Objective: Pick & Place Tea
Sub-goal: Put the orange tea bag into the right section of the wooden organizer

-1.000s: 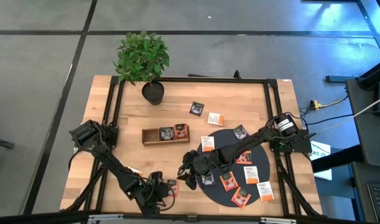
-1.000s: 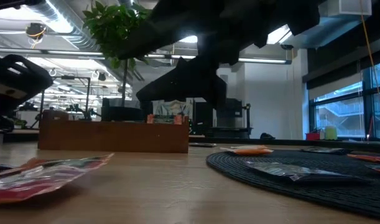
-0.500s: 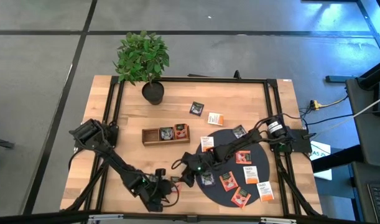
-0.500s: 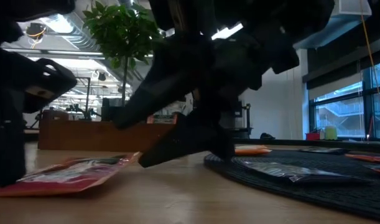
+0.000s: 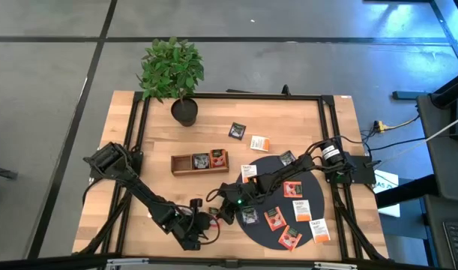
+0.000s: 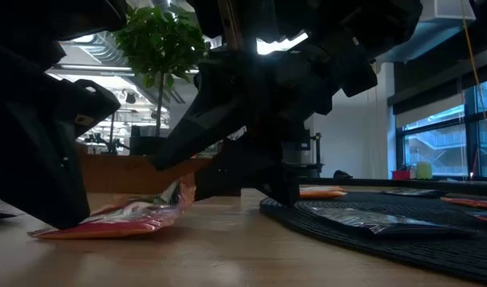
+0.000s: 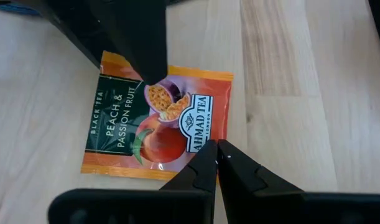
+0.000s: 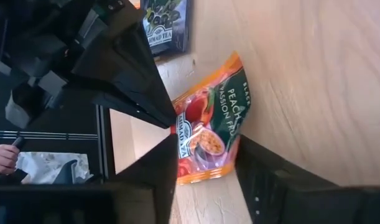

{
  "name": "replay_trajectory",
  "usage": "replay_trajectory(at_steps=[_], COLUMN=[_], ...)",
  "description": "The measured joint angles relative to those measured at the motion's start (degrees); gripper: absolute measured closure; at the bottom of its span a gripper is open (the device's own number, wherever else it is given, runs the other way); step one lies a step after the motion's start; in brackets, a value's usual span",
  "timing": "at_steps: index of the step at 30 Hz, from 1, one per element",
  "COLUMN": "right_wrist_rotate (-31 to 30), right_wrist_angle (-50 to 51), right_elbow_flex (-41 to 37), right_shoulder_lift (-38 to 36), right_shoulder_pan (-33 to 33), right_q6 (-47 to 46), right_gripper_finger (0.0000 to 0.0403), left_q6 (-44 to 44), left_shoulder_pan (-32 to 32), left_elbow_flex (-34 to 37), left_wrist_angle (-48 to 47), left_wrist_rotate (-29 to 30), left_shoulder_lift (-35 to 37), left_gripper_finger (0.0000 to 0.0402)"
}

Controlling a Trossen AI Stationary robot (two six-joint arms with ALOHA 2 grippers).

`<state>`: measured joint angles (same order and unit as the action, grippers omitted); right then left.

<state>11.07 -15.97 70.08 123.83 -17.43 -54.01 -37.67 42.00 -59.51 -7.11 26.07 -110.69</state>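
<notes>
A red-orange peach tea sachet lies on the wood near the table's near edge, left of the black round mat. It shows in the high view as sachet. My left gripper is shut, with its tips on the sachet. My right gripper is open and comes from the mat side, one finger on each side of the sachet's end. In the low view the sachet rests flat, with its mat-side end tipped up. More sachets lie on the mat and on the wood. My left gripper presses its shut fingertips down on the sachet near one edge, slanting in from the table's left. The sachet's body stays on the wood. My right gripper is open around the sachet's raised end. One finger lies on the printed face, slanting down from the mat side.
The wooden three-compartment tray sits mid-table with sachets in two compartments. A potted plant stands at the far left. A dark sachet and a white one lie on the wood beyond the mat. Black frame rails run along the table's sides.
My left gripper has moved right along the near edge, and the red-orange sachet has slid with it toward the mat. My right gripper has come down and left from the mat to meet it. The sachet's mat-side end has tipped up off the wood.
</notes>
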Motion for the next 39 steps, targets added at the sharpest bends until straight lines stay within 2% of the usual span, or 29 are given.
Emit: replay_trajectory(at_steps=[8,10,16,18,21,26,29,33,39], right_wrist_rotate=[0.3,0.4,0.3,-0.4,-0.7,-0.4,-0.1,0.5,-2.8], right_wrist_angle=[1.1,1.1,3.1,4.1,7.1,11.3,14.9,15.9,18.6], right_elbow_flex=[0.0,-0.1,-0.7,-0.6,-0.3,-0.3,-0.2,-0.4,-0.3], right_shoulder_lift=[0.1,0.0,-3.1,-6.5,-11.1,-17.2,-18.9,-18.8,-17.2], right_shoulder_pan=[1.4,1.7,3.9,5.8,10.1,18.0,21.3,24.1,24.7], right_q6=[0.0,0.5,5.3,8.3,14.4,25.2,31.8,37.8,44.7], right_gripper_finger=[0.0378,0.0395,0.0398,0.0398,0.0399,0.04,0.04,0.0401,0.0401], left_q6=[0.0,-0.1,-1.0,-2.5,-4.8,-8.2,-8.4,-9.4,-9.7], left_shoulder_pan=[0.3,0.5,1.9,2.7,4.6,8.8,9.7,9.6,7.9], left_elbow_flex=[0.0,0.0,0.1,0.1,0.1,0.1,0.1,0.1,0.1], left_wrist_angle=[0.0,-0.1,-3.5,-5.5,-9.3,-13.1,-14.0,-14.2,-14.2], left_wrist_rotate=[0.6,0.6,0.1,2.0,9.5,26.0,30.8,32.1,29.9], left_shoulder_lift=[0.1,0.1,3.0,5.5,9.8,15.7,17.4,18.0,18.0], left_gripper_finger=[0.0389,0.0389,0.0393,0.0393,0.039,0.039,0.0393,0.0395,0.0395])
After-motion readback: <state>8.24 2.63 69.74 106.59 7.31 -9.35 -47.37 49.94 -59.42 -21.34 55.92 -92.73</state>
